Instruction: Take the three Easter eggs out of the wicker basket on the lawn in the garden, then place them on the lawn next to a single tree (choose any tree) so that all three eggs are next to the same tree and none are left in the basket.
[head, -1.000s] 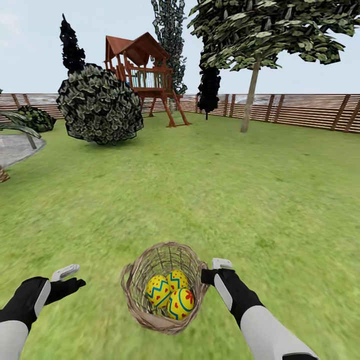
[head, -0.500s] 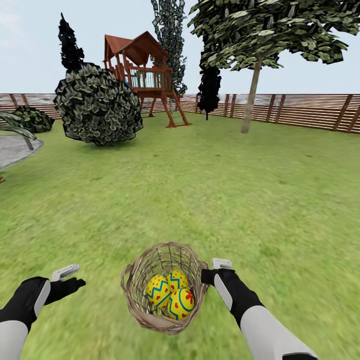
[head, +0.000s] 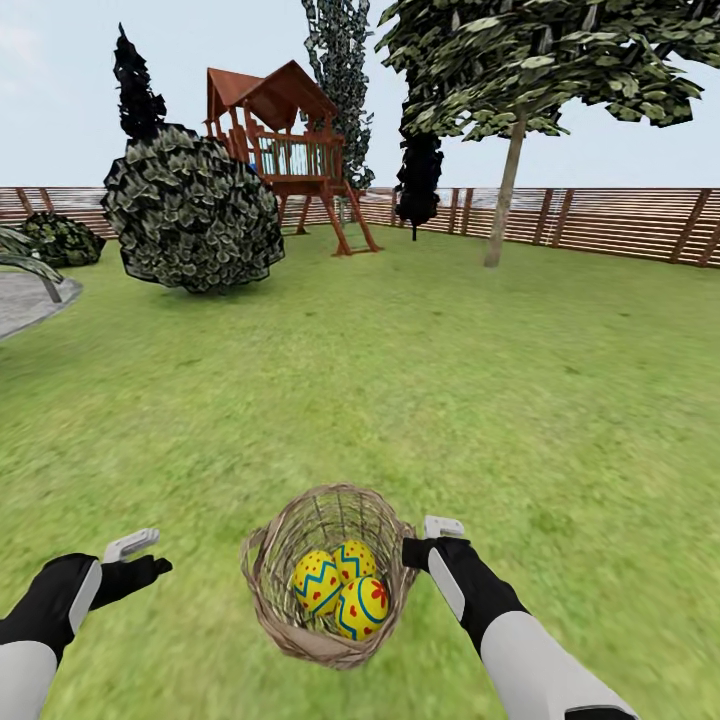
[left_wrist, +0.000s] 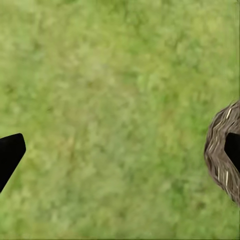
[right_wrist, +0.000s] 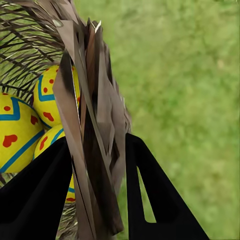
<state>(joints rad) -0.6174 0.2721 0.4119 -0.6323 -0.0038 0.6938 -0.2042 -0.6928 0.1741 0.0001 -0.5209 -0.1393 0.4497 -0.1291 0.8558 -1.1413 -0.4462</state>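
Meanwhile, the bush and paving slide slightly leftward across the head view against half a second ago while basket and arms keep their places: the robot is travelling with its load toward the tree, well ahead. Right gripper: fingers closed on the wall of the wicker basket, three Easter eggs just inside that wall, none unloaded. Basket mouth tilted up and forward, long axis near upright; left gripper spread wide, holding nothing, over the lawn.

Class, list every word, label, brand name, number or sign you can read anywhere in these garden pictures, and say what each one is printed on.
None: no readable text anywhere.
The Easter eggs in the wicker basket bear only blue zigzags and red dots and hearts.
The play tower, the fence and both grippers, left and right, carry no writing.
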